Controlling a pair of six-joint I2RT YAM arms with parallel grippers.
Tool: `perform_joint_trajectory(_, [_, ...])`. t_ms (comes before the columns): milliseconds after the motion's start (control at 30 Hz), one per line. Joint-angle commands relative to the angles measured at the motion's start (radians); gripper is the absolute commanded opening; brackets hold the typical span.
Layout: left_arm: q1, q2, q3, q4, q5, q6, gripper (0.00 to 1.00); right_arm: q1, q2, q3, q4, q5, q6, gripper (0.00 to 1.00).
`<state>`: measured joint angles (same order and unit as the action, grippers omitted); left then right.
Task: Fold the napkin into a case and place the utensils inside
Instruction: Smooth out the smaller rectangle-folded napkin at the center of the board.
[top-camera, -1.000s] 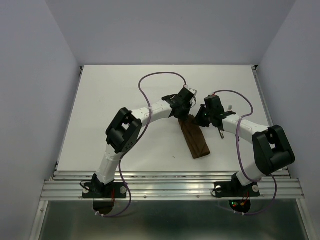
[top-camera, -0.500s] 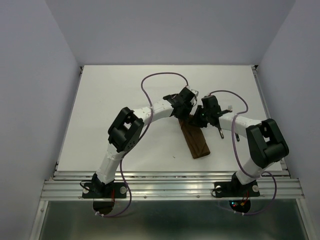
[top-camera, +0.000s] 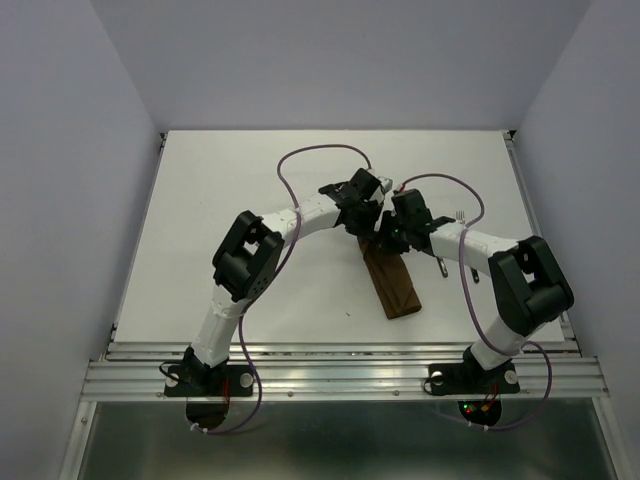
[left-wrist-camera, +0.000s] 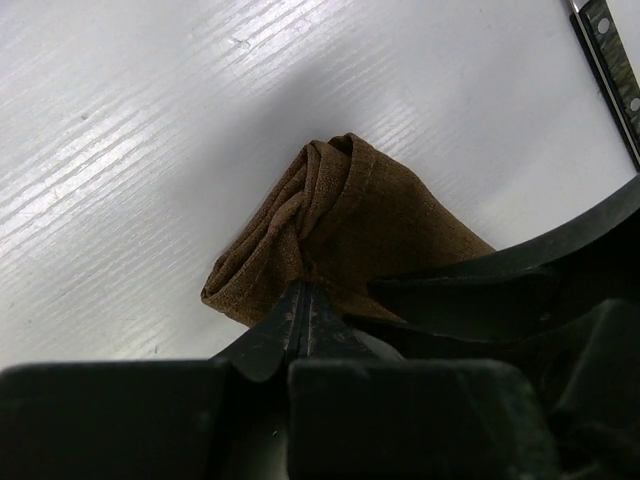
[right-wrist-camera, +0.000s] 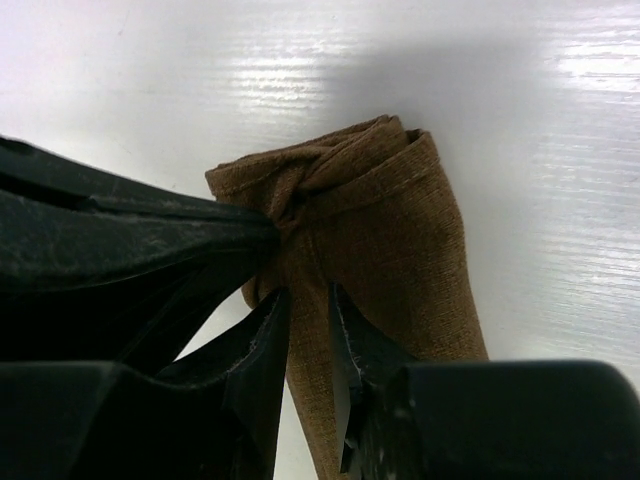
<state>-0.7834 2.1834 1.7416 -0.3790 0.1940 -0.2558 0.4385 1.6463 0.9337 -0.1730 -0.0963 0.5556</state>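
At the far end of the case (top-camera: 393, 280), you had both grippers crowded onto the same bunched cloth. The left gripper (left-wrist-camera: 303, 300) was fully closed, tips pinching a gathered fold at the pouch's end. The right gripper (right-wrist-camera: 310, 335) sat just beside it with only a narrow slot between its fingers (right-wrist-camera: 262, 345). Cloth showed in that slot, but I couldn't tell whether it was actually clamped.

Versus a second ago, your right gripper had moved in leftward from off the case's right side and was hard against the left one. The left wrist had shifted slightly away from the bases. The case hadn't moved: a narrow brown strip on the white table (top-camera: 220, 220), running diagonally from the grippers toward the near right.

The utensils were outside it. The fork (top-camera: 459, 215) lay on the table right of the right wrist, and the knife (left-wrist-camera: 612, 70) lay flat near the case's end.
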Motion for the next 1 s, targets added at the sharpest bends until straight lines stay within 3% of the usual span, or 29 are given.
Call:
perform_joint_trajectory(0, [0.004, -0.02, 0.01, -0.001, 0.039, 0.004, 0.0, 0.025, 0.0, 0.005, -0.013, 0.056, -0.048, 0.28])
perform_joint_trajectory(567, [0.009, -0.025, -0.008, 0.017, 0.076, -0.002, 0.0, 0.114, 0.061, -0.009, -0.002, 0.26, -0.06, 0.26])
perform_joint_trajectory(967, [0.013, -0.027, -0.027, 0.025, 0.105, -0.002, 0.0, 0.114, 0.031, -0.033, 0.02, 0.27, -0.02, 0.01])
